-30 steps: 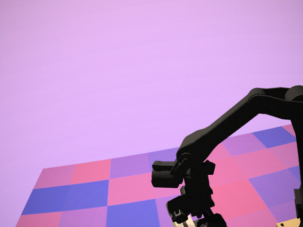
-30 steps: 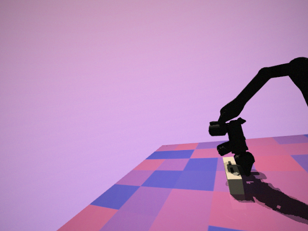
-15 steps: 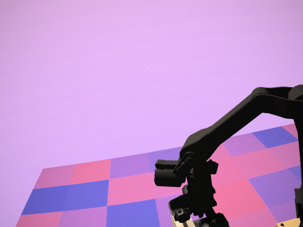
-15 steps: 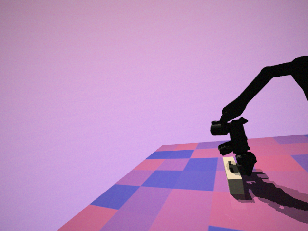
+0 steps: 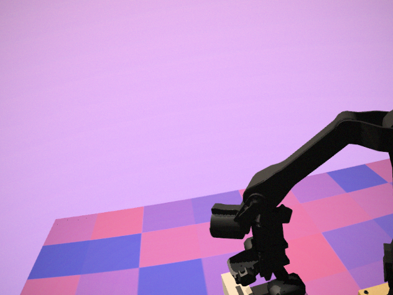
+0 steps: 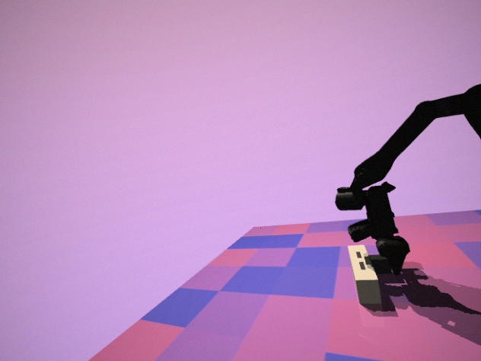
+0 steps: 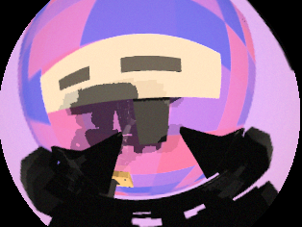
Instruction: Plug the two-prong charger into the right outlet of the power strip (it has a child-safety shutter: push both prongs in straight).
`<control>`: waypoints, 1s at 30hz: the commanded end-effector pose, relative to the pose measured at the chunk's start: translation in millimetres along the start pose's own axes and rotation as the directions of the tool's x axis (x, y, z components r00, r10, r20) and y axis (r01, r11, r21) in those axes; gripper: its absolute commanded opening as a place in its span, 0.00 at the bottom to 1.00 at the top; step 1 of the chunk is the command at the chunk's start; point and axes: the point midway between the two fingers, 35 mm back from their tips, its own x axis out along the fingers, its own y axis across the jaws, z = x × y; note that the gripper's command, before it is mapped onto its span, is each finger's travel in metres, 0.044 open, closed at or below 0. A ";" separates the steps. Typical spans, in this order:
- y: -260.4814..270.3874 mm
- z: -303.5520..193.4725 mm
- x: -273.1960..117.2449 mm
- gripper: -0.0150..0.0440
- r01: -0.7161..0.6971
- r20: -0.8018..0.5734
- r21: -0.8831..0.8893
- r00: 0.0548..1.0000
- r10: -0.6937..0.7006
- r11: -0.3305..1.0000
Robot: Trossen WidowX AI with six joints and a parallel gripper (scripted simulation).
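Charger: a dark grey block (image 5: 259, 289) (image 6: 380, 263) (image 7: 153, 120), apparently the charger, sits beside the long side of the power strip (image 5: 231, 284) (image 6: 363, 268) (image 7: 192, 79), on its right in the exterior view. Its body is outside the slots; whether it touches the strip, and where its prongs are, I cannot tell.
Tool: the tool (image 5: 285, 285) (image 6: 395, 268) (image 7: 151, 132) is spread wide and grips nothing. In the wrist view its two fingers stand left and right, with the grey block showing between and beyond them.
Arm: the black arm (image 5: 311, 152) (image 6: 403, 135) enters from the right, slopes down to the left, then bends at the wrist so the tool points down, low over the tabletop (image 5: 171, 244) (image 6: 272, 322) (image 7: 202, 19).
Power strip: cream on top, with two dark slots in view, side by side in the wrist view; nothing is seen plugged into either one. A shadow lies on part of its edge.
Surroundings: the tabletop is patched in pink, purple and blue. A yellowish piece (image 5: 375, 289) (image 7: 123, 179) with a dark dot shows at the near right corner of the top view, well apart from the strip.
In the way: the tool and arm cover part of the strip from above.
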 end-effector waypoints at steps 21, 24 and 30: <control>0.3 -38.0 3.3 1.00 0.003 0.000 -0.001 1.000 -0.003 1.000; 0.5 -41.2 3.8 1.00 0.003 0.000 -0.001 1.000 -0.003 1.000; 0.0 -28.7 -26.8 1.00 -0.033 0.262 0.016 0.965 0.028 0.999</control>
